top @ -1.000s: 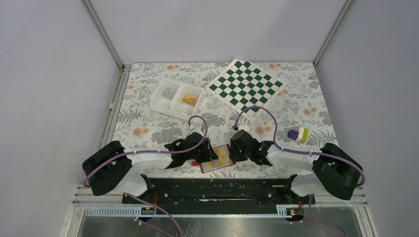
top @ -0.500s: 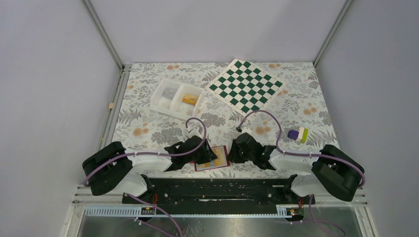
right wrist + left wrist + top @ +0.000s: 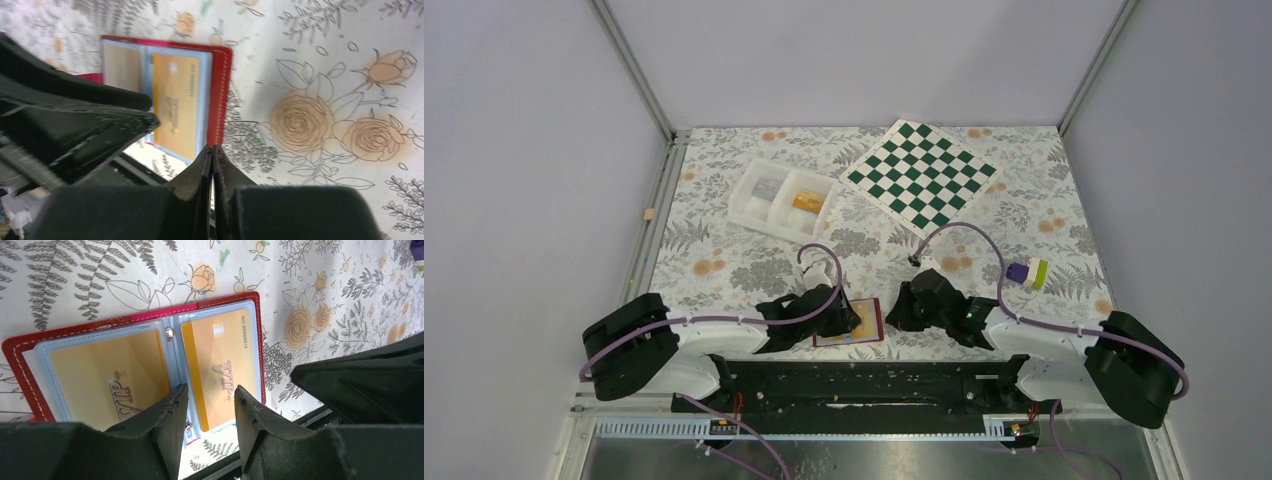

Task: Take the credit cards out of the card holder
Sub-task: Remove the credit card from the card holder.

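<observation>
The card holder (image 3: 867,322) lies open on the floral cloth near the table's front edge, red outside and pale blue inside (image 3: 172,347). Two orange-yellow credit cards sit in its sleeves, one on the left (image 3: 107,372) and one on the right (image 3: 220,360). My left gripper (image 3: 209,390) stands open just above the holder's near edge, one finger by the hinge and one over the right card. My right gripper (image 3: 212,148) is shut at the holder's red right edge (image 3: 220,95), with nothing between its pads. The right card (image 3: 175,110) lies just left of it.
A white two-compartment tray (image 3: 782,200) stands at the back left and a green-and-white chessboard (image 3: 921,172) at the back. A small purple, white and green block (image 3: 1027,271) lies to the right. The black base rail (image 3: 854,375) runs just in front of the holder.
The right jaws have closed at the holder's right edge. The holder turned from tilted to square and slid slightly left. The left jaws widened a little.
</observation>
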Controlling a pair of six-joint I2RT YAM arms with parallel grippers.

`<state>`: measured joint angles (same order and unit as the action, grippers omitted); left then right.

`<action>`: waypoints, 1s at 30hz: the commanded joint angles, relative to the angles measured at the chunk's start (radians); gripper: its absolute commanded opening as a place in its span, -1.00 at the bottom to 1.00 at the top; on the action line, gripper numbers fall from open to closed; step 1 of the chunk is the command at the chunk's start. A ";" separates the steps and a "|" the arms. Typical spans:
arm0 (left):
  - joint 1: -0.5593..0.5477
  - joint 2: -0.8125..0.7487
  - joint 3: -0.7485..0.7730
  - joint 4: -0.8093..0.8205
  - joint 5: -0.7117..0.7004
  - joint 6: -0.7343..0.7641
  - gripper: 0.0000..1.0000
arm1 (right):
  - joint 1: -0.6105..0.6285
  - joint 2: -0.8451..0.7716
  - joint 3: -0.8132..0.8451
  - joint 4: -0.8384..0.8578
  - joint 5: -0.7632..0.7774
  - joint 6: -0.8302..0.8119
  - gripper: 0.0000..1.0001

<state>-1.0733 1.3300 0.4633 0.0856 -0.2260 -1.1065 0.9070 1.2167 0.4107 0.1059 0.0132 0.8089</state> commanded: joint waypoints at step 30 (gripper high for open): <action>0.006 -0.052 -0.042 0.023 -0.035 -0.045 -0.20 | -0.034 0.258 -0.032 0.277 -0.150 0.041 -1.00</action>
<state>-1.0721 1.2739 0.4129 0.0814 -0.2447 -1.1355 0.8871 1.4467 0.4229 0.3943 -0.1761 0.8444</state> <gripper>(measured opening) 0.402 0.034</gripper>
